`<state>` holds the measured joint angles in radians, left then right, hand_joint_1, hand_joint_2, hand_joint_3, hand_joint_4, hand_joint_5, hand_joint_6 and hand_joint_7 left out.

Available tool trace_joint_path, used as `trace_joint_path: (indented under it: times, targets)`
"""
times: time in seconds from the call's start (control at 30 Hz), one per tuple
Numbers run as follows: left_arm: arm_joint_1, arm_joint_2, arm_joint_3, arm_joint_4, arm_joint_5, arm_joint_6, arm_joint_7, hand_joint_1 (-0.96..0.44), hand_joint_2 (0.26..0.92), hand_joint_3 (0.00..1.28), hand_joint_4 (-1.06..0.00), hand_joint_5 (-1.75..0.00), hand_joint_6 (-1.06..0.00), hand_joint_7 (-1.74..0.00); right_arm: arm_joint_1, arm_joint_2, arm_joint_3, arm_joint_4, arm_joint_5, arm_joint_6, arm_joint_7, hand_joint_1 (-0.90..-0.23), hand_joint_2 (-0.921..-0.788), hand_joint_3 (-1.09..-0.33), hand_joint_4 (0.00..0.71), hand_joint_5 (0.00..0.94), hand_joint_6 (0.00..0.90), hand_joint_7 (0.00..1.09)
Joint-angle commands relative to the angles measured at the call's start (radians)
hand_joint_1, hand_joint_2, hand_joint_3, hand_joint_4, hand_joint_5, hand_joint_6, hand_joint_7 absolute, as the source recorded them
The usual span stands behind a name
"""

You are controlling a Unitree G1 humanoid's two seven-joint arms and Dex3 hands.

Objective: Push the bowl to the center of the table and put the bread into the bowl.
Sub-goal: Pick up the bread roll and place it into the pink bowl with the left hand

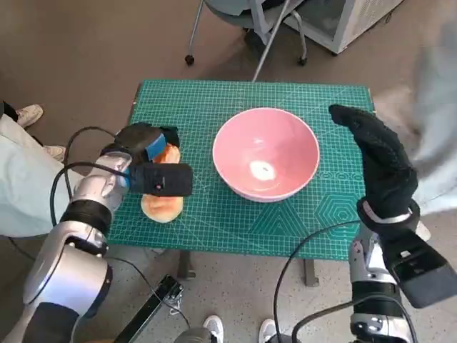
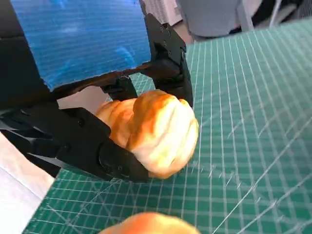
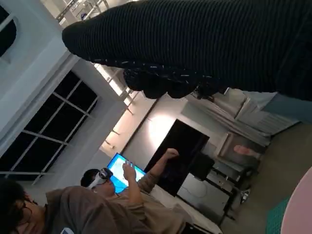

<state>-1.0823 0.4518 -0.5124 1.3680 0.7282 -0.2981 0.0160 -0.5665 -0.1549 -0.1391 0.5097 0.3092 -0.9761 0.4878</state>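
The pink bowl (image 1: 265, 153) stands empty near the middle of the green cutting mat (image 1: 214, 100); a sliver of its rim (image 3: 304, 204) shows in the right wrist view. At the mat's left, my left hand (image 1: 146, 146) grips a golden bread roll (image 1: 170, 153). The left wrist view shows that roll (image 2: 156, 131) held between the black fingers (image 2: 112, 161), just above the mat. A second roll (image 1: 161, 207) lies nearer me, partly under the wrist. My gloved right hand (image 1: 378, 161) is raised with fingers stretched out, just right of the bowl, holding nothing.
An office chair base (image 1: 250, 21) stands beyond the table. A person's leg and shoe (image 1: 21, 114) are at the left, and more shoes (image 1: 214, 327) near the front edge. Cables hang from both forearms. A seated person (image 3: 97, 204) shows in the right wrist view.
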Motion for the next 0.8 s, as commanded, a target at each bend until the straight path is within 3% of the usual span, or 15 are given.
trace_joint_path:
  times: [0.03,0.53,0.8]
  targets:
    - [-0.045,0.021,0.026,-0.02,-0.023,-0.041,0.031,0.0,0.92,0.08,-0.67,-1.13,-0.63,-1.22,0.013,0.003,0.008,0.012,-0.002,0.011,0.004,-0.584,-0.921,-0.708,0.33,0.005,-0.001,0.82]
    - [-0.162,-0.003,0.094,-0.116,-0.07,-0.213,0.133,0.0,0.916,0.02,-0.77,-1.03,-0.68,-1.16,-0.018,0.008,0.017,0.046,0.012,0.008,0.018,-0.59,-0.921,-0.705,0.332,0.005,-0.001,0.82]
    - [-0.18,-0.062,0.077,-0.193,-0.065,-0.31,0.172,0.0,0.914,0.01,-0.74,-1.06,-0.73,-1.11,-0.018,0.014,0.025,0.04,0.021,0.018,0.024,-0.588,-0.921,-0.707,0.331,0.005,-0.001,0.82]
